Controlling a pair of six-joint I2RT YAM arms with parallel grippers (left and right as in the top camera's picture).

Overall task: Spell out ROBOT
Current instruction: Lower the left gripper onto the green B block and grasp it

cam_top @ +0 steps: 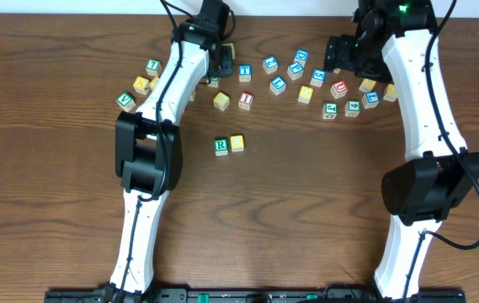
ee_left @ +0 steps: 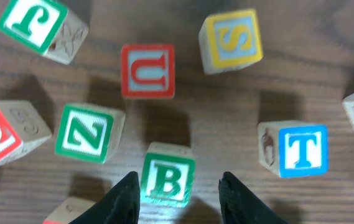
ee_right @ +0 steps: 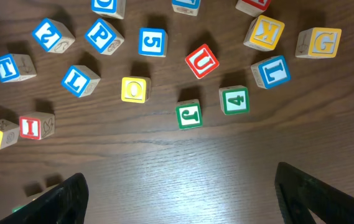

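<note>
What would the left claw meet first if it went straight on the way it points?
The green B cube, right between the left claw's fingers in the wrist view. Depth is unclear: it may straddle B and reach the table. Red U cube lies beyond.

Even light, soft shadows, glare on the table (ee_right: 226, 177); left wrist view blurred.
</note>
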